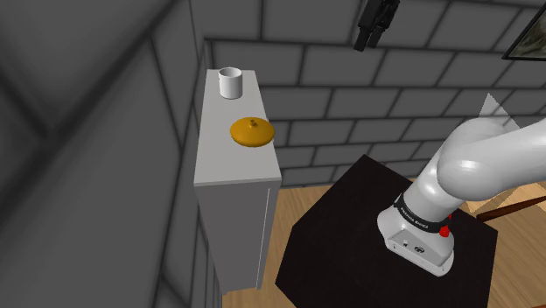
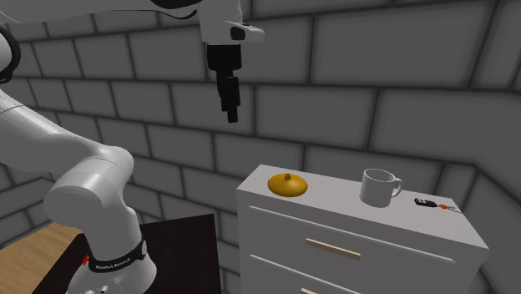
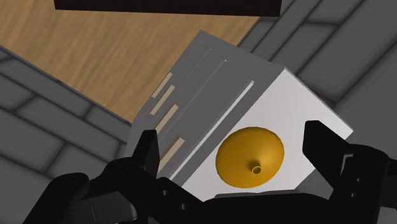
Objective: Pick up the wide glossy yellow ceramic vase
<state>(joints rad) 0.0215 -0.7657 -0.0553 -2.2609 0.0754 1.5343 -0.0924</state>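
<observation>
High up, hanging out in front of the grey drawer cabinet (image 1: 236, 171): black gripper (image 2: 229, 108) pointing down, fingers (image 3: 147, 149) spread wide, clasping nothing. Below and well off to the side, framed between them in the wrist view (well apart though, a long drop to go): vase (image 1: 252, 132), upright on the cabinet top, apart from the white mug (image 1: 230, 81). Wide, squat, glossy orange-yellow, domed, with a tiny neck (image 3: 256, 169) at the centre.

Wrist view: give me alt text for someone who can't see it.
A wide yellow vase with a narrow neck, seen from above, sits on a white drawer cabinet, framed between the two open black fingers, which do not touch it. Beyond the cabinet lies wooden floor.
</observation>
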